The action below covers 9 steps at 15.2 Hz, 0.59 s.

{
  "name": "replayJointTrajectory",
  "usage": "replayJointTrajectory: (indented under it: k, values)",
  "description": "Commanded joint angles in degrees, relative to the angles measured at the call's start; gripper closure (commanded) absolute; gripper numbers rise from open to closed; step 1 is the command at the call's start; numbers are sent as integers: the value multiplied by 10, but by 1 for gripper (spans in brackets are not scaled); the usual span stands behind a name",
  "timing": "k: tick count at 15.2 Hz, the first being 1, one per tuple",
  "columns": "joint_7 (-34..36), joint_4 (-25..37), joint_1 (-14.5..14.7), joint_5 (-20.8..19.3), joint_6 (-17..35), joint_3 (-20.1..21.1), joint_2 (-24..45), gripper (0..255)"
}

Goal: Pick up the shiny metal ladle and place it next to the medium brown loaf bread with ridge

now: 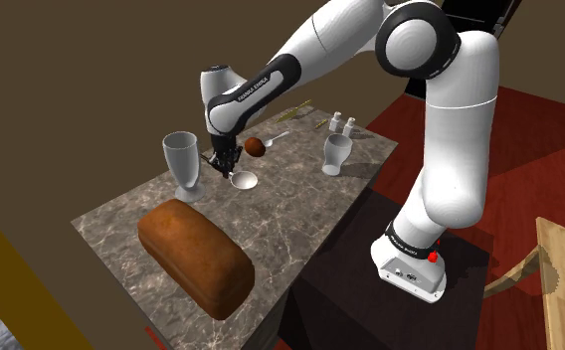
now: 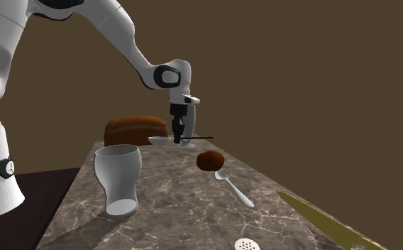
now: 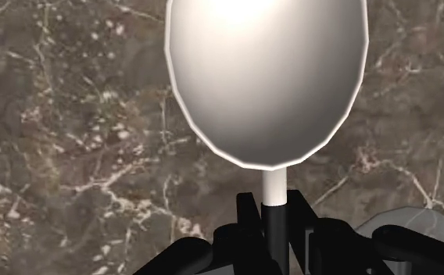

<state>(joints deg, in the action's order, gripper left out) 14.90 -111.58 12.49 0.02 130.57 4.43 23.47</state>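
The pale, shiny ladle point(image 3: 266, 78) hangs left of centre in the shoulder view, bowl level and seemingly just off the counter, its thin handle clamped between the black fingers of the gripper point(image 3: 272, 223). Carrying it well likely means keeping the bowl flat, travelling toward the lower left and setting it just beside the brown loaf point(image 1: 195, 256) without clipping the stemmed glass point(image 1: 182, 164). The veined marble counter point(image 1: 310, 204) stands before plain brown walls, with red floor point(image 1: 529, 139) at the right.

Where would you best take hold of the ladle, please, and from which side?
Grip the ladle by its thin handle just behind the bowl, from above, as the pincer does now: the handle runs level and slim, the bowl is too wide.
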Motion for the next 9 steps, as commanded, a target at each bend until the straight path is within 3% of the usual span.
replayJointTrajectory:
  k: [1,9]
  values:
    - [0,-2,1,-1,13,0,11,255]
    - [1,-4,2,-3,46,-2,41,255]
